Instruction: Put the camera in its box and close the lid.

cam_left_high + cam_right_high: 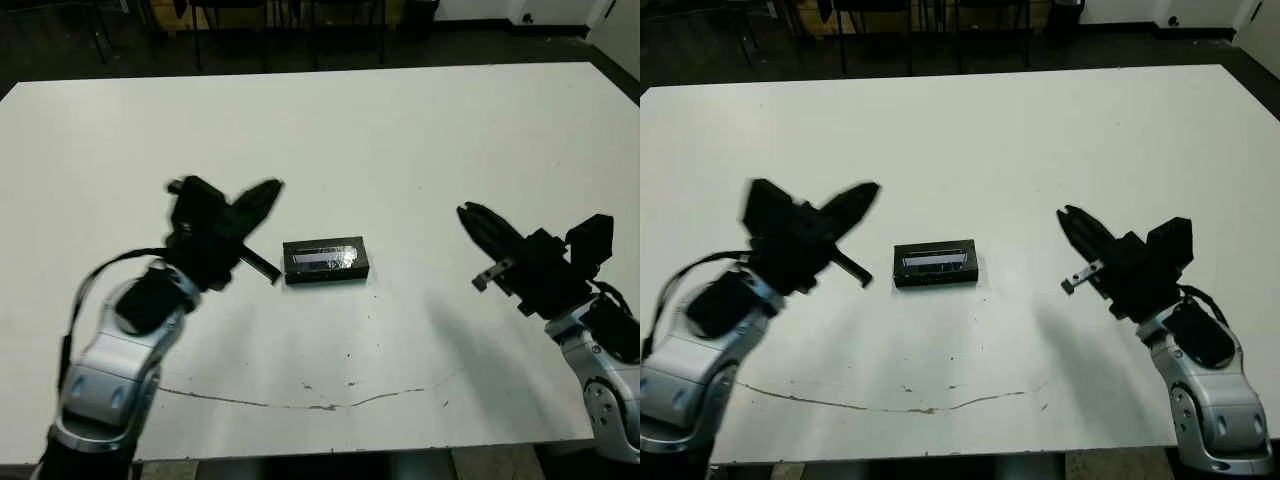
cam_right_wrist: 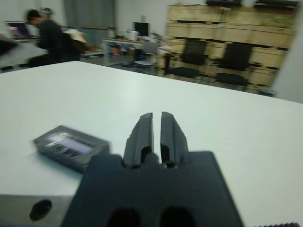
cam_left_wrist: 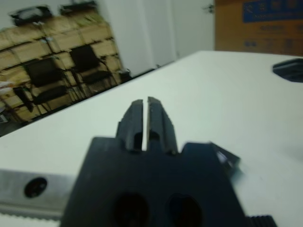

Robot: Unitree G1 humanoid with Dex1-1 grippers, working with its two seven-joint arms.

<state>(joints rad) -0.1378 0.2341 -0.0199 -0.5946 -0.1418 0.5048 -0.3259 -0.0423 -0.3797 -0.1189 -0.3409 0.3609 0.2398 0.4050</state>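
Note:
The box (image 1: 327,270) lies at the middle of the white table with the lid (image 1: 325,254) flat on top of it, the pale glossy strip facing up. The camera is hidden. My left gripper (image 1: 270,190) hovers to the left of the box, raised off the table and pointing up and to the right. Its fingers (image 3: 137,113) are shut with nothing between them. To the right of the box, well apart from it, my right gripper (image 1: 465,212) is shut and empty. The right wrist view shows the closed box (image 2: 71,146) beside that gripper's fingers (image 2: 142,130).
A thin dark crack line (image 1: 320,405) runs across the table (image 1: 400,130) near its front edge. Chairs (image 2: 194,59) and wooden crates stand beyond the far edge. A person (image 2: 47,33) sits at a desk far behind the table.

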